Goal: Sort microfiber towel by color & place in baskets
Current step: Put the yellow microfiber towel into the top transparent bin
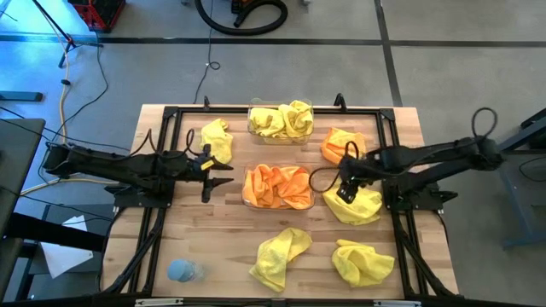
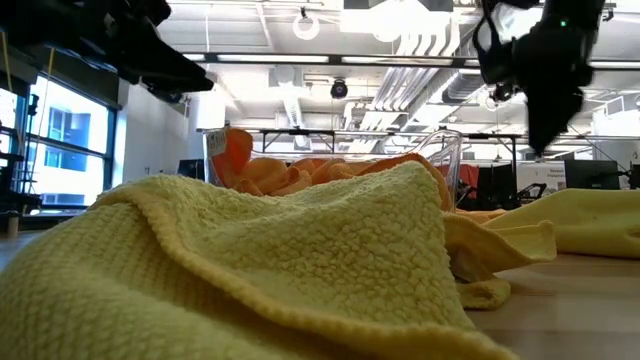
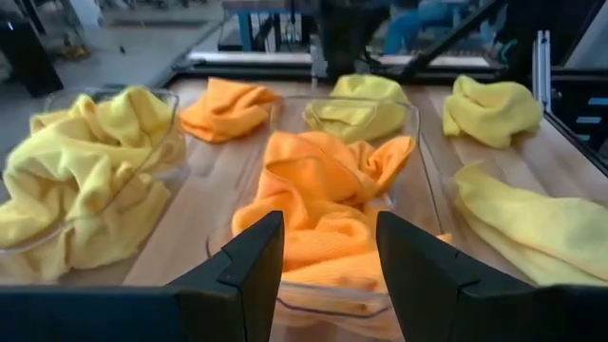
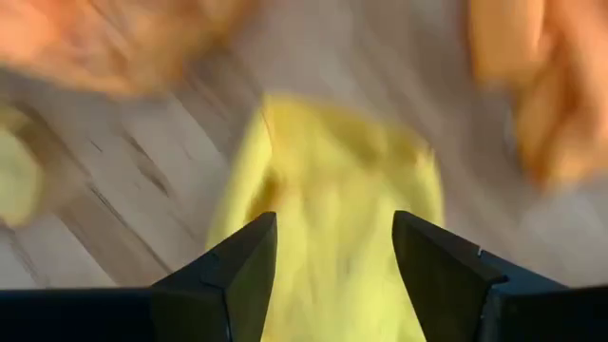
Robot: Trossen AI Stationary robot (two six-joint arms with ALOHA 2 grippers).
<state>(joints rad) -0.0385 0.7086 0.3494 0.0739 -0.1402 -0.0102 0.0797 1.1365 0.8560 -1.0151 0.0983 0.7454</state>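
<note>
Yellow and orange cloths lie scattered over the wooden table, inside the black metal frame that runs round its edges. A pale blue lump sits alone at the near left corner. Loose yellow towels rest beside the frame's left rail, at the near middle, at the near right and just right of centre; one loose orange towel lies near the far right corner. In the low view, a yellow towel fills the foreground and blocks most of the table behind it.

Two clear baskets stand in the middle of the table, one behind the other. The far basket holds rumpled yellow towels. The near basket holds orange towels, heaped above its low walls.

The left gripper hangs just left of the orange basket, pointing towards it, its fingers apart and empty; the wrist view looks between them straight onto the orange cloth. The right gripper points down over the yellow towel just right of centre, beside the orange basket. Its fingers are part open with the yellow cloth showing below and between them; they do not pinch it.
</note>
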